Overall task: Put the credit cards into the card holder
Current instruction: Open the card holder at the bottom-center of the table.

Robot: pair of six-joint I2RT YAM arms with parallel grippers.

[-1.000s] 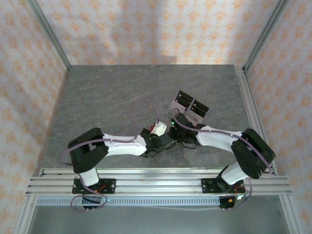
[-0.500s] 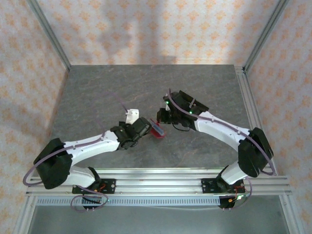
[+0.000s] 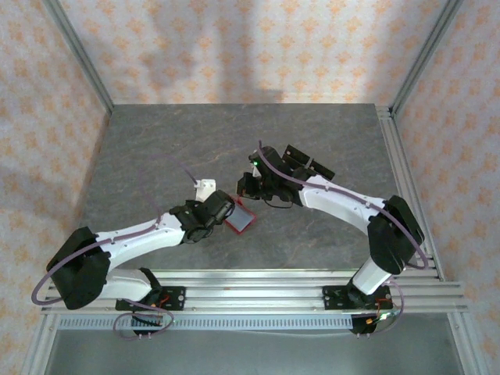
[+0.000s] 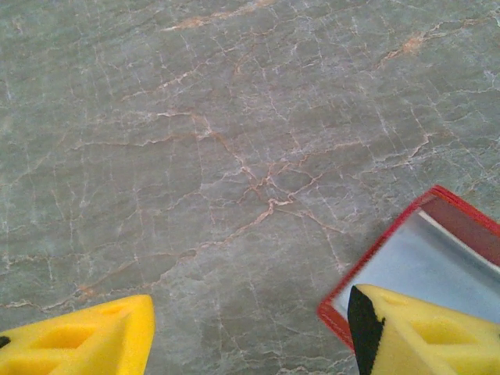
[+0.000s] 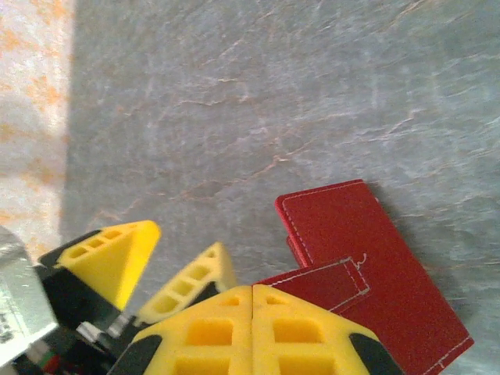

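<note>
The card holder (image 3: pixel 241 220) is a small red wallet on the grey table's middle. From above and in the left wrist view (image 4: pixel 441 250) it shows a silvery face inside a red rim. I cannot tell whether that face is a credit card or the lining. My left gripper (image 3: pixel 228 216) (image 4: pixel 250 320) is open, and its right finger (image 4: pixel 422 336) overlaps the wallet's near corner. My right gripper (image 3: pixel 247 187) (image 5: pixel 251 297) is shut just behind the wallet. In its view the wallet's red outside and flap (image 5: pixel 367 258) run under its fingertips, with the left gripper's fingers (image 5: pixel 109 250) to the left.
A clear stand with black strips (image 3: pixel 311 166) sits behind the right forearm. Aluminium rails (image 3: pixel 250 285) line the near edge and a frame rail (image 3: pixel 394 164) runs along the right side. Patterned walls close the back and sides.
The left arm swung out to the left and now reaches in from there. The right arm stretched left and forward. The wallet shifted slightly nearer and now shows its silvery face.
</note>
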